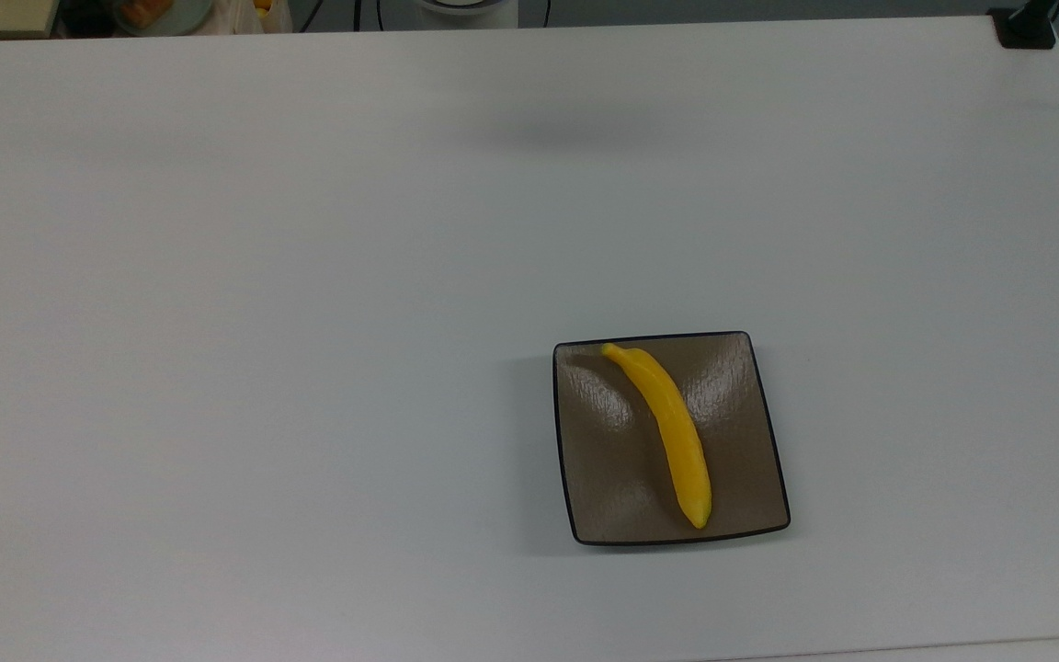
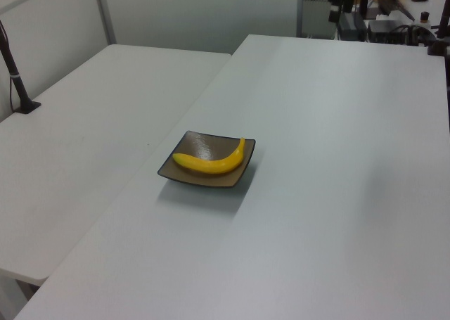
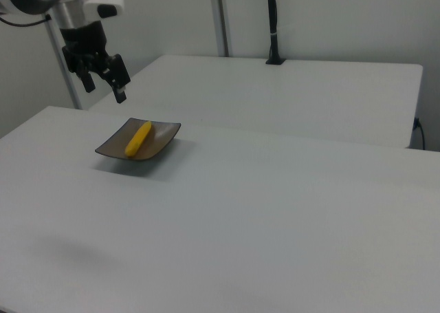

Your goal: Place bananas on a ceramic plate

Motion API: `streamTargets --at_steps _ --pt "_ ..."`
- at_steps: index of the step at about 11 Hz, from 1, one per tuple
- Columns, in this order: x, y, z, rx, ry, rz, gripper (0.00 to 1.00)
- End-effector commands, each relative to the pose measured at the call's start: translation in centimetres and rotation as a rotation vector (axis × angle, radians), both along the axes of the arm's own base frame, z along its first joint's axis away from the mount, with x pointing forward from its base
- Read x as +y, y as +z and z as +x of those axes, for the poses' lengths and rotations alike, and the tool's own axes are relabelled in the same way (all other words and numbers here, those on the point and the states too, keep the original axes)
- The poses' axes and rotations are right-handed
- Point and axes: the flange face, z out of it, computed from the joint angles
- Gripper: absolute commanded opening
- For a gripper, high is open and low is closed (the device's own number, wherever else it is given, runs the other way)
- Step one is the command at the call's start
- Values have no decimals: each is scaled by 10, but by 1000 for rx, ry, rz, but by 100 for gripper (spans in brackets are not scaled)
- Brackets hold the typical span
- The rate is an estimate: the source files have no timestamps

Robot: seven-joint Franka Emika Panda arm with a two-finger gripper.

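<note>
A bright yellow banana (image 1: 672, 432) lies lengthwise across the square brown ceramic plate (image 1: 603, 478), stem tip near the plate's far rim. The left view shows the banana (image 2: 211, 164) curving inside the plate (image 2: 200, 145). In the right view the banana (image 3: 138, 139) rests in the plate (image 3: 163, 135). My gripper (image 3: 104, 91) hangs open and holds nothing, well above the table and up-left of the plate in the right view, apart from both.
The plate stands on a wide white table (image 1: 309, 276). A second white table (image 2: 84, 144) adjoins it, with a black clamped post (image 2: 17, 81). Another black clamp (image 1: 1026, 23) sits at the top view's upper right corner. Equipment (image 2: 383, 21) clutters the table's far end.
</note>
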Motion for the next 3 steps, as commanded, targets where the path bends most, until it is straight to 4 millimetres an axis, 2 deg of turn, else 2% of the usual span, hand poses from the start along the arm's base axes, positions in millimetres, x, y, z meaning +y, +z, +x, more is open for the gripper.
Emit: streamTargets --at_steps 1,3 --pt "5 -20 9 -1 43 -4 100" --pt "5 -20 10 1 44 -5 100"
